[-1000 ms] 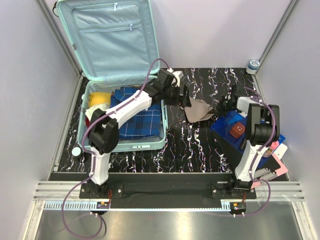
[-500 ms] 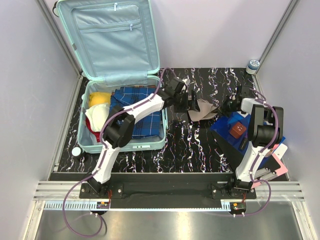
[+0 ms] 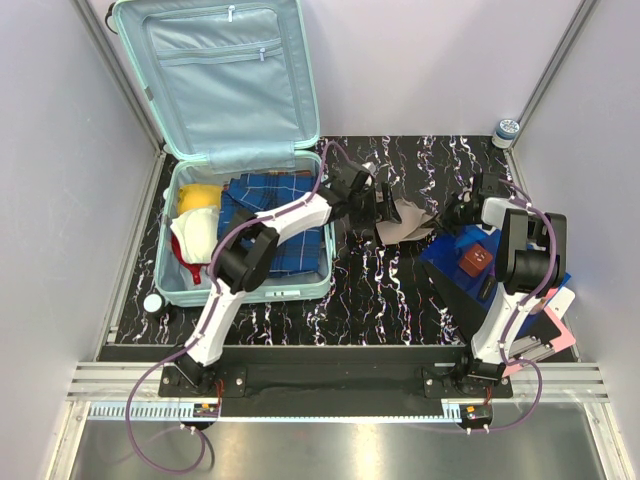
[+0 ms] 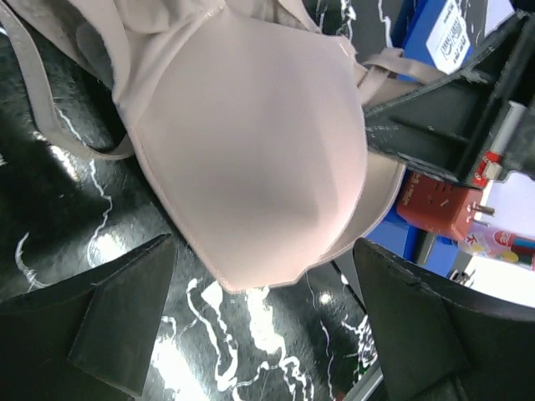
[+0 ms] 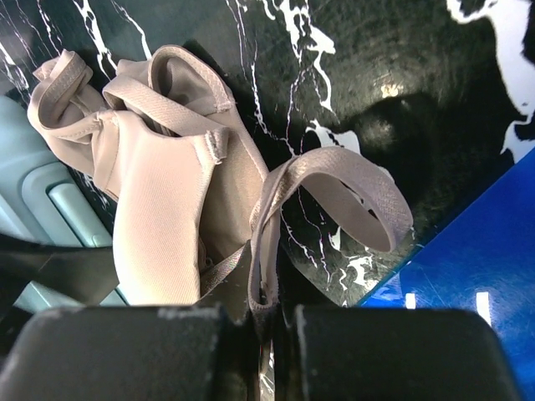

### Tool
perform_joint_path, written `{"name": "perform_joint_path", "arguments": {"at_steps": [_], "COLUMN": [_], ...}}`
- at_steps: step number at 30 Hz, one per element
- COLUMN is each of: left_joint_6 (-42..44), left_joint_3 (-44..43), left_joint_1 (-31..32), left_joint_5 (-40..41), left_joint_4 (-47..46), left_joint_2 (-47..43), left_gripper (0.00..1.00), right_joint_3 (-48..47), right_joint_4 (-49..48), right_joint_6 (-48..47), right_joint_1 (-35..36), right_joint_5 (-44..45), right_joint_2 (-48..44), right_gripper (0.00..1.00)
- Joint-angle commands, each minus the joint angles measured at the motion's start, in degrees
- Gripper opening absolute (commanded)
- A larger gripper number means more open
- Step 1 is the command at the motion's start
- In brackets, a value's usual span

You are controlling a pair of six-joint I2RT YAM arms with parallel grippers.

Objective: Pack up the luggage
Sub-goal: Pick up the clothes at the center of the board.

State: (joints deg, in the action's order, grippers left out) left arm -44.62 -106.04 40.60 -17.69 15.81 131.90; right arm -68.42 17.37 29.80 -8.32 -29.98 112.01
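The mint-green luggage lies open at the back left, its lid propped against the wall. A beige bra rests on the black marble table to its right. My left gripper hovers at the bra's left side, open. In the left wrist view the bra cup fills the space just ahead of the wide-apart fingers. My right gripper is at the bra's right side. In the right wrist view the right gripper is shut on a bra strap.
Inside the luggage lie a blue plaid cloth, a yellow item and a white and red item. A flat blue box with a red-brown block sits at the right, pink items beside it. A small jar stands at the back right.
My left gripper has moved right from the luggage's edge to the bra, staying open. The right gripper has barely moved, still holding the strap.
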Motion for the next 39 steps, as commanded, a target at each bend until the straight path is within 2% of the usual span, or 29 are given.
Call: {"name": "perform_joint_path", "arguments": {"at_steps": [1,9,25,28,31,34,36,38,39], "left_joint_6": [-3.28,-4.51,-7.23,-7.85,-8.11,-8.64,-8.99,-8.82,-8.73], "left_joint_3": [0.57,0.31,1.62,2.76,4.0,4.52,4.26,4.18,4.17], "left_joint_1": [0.01,0.01,1.32,1.76,1.94,1.94,1.94,2.03,1.94], "left_joint_5": [-1.73,-1.29,-7.7,-8.5,-8.76,-9.38,-9.73,-10.17,-10.6], "left_joint_4": [-6.23,-6.76,-15.37,-17.22,-18.53,-19.5,-19.85,-20.03,-20.38], "left_joint_2": [2.4,4.16,4.95,4.51,3.9,3.81,3.9,3.81,3.81], "left_gripper": [0.93,0.94,0.95,0.93,0.82,0.6,0.39,0.28,0.15], "right_joint_3": [0.39,0.57,0.92,0.84,1.01,1.27,1.62,1.89,2.15], "right_joint_4": [-1.37,-1.37,-3.21,-3.74,-4.01,-4.18,-4.18,-4.18,-4.09], "right_joint_6": [-0.36,-0.88,-3.08,-3.0,-3.0,-3.08,-3.0,-3.0,-2.91], "right_joint_1": [-0.12,-0.12,3.66,4.1,4.1,4.19,4.19,4.19,4.19], "right_joint_5": [-2.72,-3.42,-7.11,-7.46,-7.46,-7.55,-7.55,-7.47,-7.46], "right_joint_2": [-2.41,-2.76,-2.23,-2.23,-2.67,-3.02,-3.37,-4.16,-4.51], "right_gripper": [0.0,0.0,0.0,0.0,0.0,0.0,0.0,0.0,0.0]}}
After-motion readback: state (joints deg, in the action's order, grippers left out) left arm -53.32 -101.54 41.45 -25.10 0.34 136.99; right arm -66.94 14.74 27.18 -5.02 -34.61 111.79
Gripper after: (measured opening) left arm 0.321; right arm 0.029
